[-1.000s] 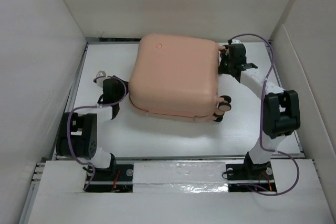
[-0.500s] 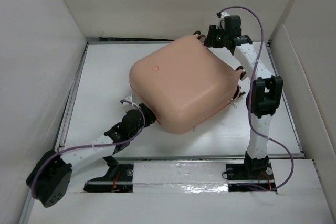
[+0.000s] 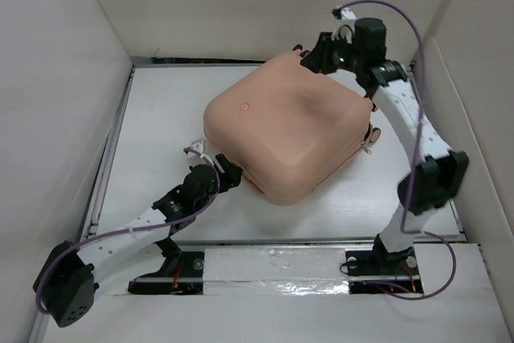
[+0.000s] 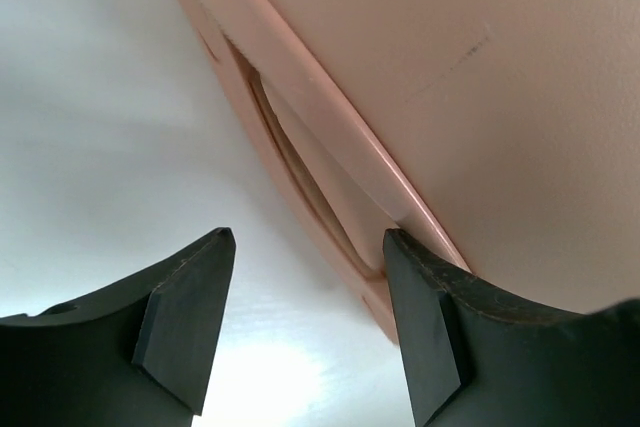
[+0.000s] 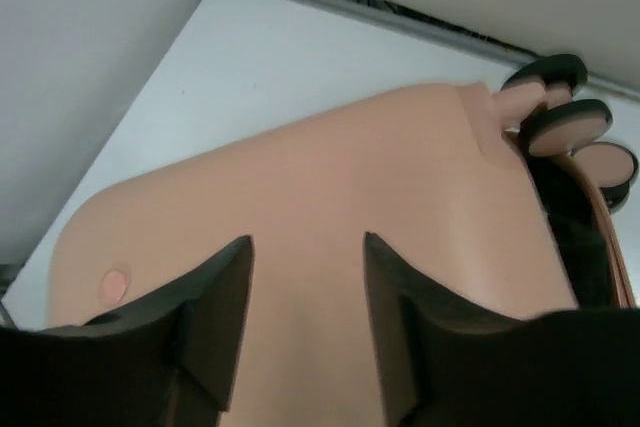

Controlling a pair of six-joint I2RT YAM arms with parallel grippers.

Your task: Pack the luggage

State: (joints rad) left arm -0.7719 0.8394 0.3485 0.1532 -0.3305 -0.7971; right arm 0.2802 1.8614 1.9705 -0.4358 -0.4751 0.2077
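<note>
Here, the pink suitcase is lying shell-up on the white worktop, turned cornerwise, its wheels pointing toward the far right. My left tool is gaping wide at the near-left rim, one finger just beside the seam. My right tool is hovering, spread apart, over the shell's far corner.

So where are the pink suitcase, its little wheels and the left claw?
Suitcase (image 3: 285, 130): top view, middle of shell.
Wheels (image 5: 570, 125): right wrist view, one wheel's face.
Left claw (image 4: 307, 239): left wrist view, between its fingertips.
</note>
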